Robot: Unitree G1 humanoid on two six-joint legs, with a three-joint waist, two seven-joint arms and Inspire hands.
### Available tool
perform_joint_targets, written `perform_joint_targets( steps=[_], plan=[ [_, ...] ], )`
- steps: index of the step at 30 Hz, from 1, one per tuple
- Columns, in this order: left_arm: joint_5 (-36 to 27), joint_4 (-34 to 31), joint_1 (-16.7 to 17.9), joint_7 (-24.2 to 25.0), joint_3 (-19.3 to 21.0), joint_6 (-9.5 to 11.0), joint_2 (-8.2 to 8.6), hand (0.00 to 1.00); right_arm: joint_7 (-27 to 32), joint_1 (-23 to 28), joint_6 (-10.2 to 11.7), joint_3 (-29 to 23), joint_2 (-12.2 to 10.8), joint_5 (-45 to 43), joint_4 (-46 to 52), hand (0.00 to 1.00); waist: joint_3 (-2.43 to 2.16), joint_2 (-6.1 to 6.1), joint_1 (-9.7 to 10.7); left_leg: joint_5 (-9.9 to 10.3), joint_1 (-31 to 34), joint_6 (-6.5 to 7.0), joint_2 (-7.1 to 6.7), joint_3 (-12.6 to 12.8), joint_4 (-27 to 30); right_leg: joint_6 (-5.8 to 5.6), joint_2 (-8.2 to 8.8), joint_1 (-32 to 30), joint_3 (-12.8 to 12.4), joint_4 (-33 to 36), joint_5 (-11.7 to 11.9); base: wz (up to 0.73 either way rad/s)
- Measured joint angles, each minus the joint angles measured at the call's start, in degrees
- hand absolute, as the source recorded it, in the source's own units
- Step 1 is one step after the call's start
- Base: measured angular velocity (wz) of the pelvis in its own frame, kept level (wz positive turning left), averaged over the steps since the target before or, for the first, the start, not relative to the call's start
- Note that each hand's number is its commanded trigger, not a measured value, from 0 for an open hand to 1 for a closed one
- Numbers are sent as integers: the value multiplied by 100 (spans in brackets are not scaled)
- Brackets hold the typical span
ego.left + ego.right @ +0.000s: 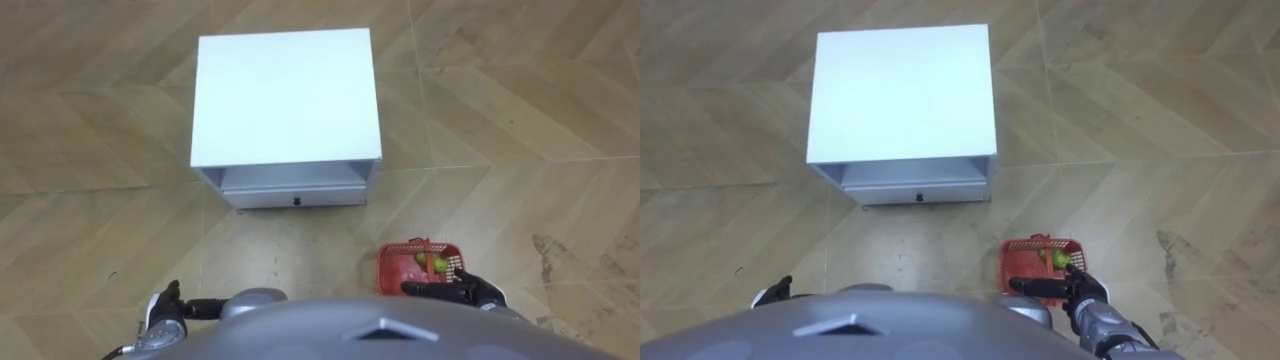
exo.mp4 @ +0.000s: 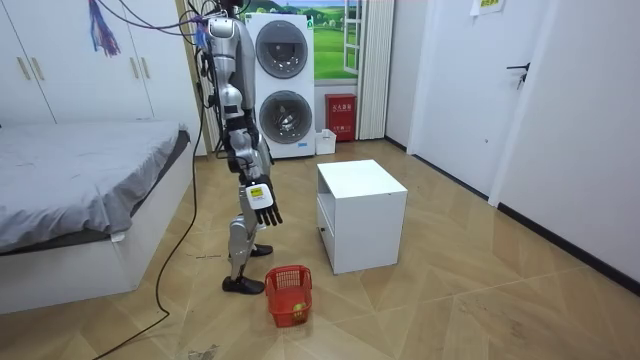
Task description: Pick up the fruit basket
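Observation:
The red plastic fruit basket (image 1: 393,270) stands on the wooden floor at my right front, with green fruit (image 1: 437,263) inside and its handle up. In the room view the basket (image 2: 290,302) sits just ahead of my feet, on the near side. My right hand (image 1: 468,290) hangs above the basket's near edge, open, with its fingers straight. The room view puts this hand (image 2: 265,205) at hip height, well above the basket. My left hand (image 1: 165,308) hangs relaxed at the lower left, holding nothing.
A white bedside cabinet (image 1: 285,95) with one drawer (image 1: 295,197) stands straight ahead, an arm's length off. In the room view a bed (image 2: 80,190) lies behind me, stacked washing machines (image 2: 285,85) stand at the back, and open floor lies around the basket.

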State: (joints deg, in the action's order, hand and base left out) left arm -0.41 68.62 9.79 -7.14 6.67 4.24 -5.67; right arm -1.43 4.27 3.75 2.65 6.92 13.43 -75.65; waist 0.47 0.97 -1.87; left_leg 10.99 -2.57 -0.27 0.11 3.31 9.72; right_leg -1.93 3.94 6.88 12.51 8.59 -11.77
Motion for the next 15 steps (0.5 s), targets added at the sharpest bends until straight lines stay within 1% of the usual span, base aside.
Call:
perform_joint_targets(
  steps=[3,15],
  plan=[
    [-2,3,-19,-1,-11,1,1,0,10,-8,0,3,0,-1,-5,0,-10,-12,1,0,0,0,2,-3,-2,0,0,2,11,1,0,0],
    [10,11,8,0,-5,1,0,0,98,-29,1,1,-1,-24,-42,0,-2,4,1,0,-5,0,1,-3,12,0,8,4,26,6,0,0]
  ],
)
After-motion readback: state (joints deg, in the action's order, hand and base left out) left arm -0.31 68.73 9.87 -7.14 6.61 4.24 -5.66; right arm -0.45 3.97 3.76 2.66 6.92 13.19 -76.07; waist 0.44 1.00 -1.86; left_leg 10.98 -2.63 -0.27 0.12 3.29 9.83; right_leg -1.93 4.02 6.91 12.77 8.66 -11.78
